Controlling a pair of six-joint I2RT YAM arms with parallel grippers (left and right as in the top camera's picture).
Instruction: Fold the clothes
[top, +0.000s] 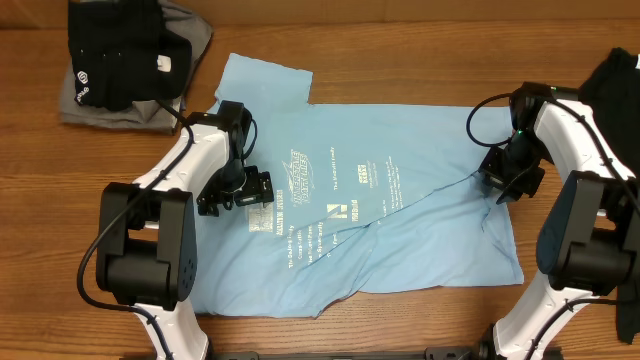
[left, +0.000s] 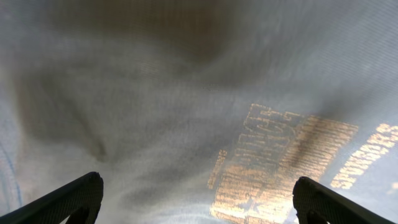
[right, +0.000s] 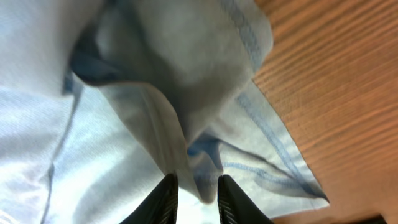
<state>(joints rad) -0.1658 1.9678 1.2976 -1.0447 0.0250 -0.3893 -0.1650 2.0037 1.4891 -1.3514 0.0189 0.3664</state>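
Well, the light blue short-sleeved T-shirt (top: 400, 240) lies spread across the brown wooden table (top: 400, 60), my left gripper (top: 262, 190) gaping wide and empty over its nine o'clock side, my right gripper (right: 194, 199) at three o'clock barely parted around a raised fold, hold uncertain.

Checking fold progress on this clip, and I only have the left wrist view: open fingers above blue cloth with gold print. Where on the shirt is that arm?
Observer: Overhead, the left gripper is over the printed chest of the T-shirt, toward its left end.
Operator: Is the shirt folded yet?
Observer: No. It lies spread mostly flat on the table, with one diagonal crease running toward its right side.
Operator: And the right arm?
Observer: The right gripper is at the shirt's right edge. In its wrist view the fingers stand narrowly apart at a raised fold, and I cannot tell if it is pinched.
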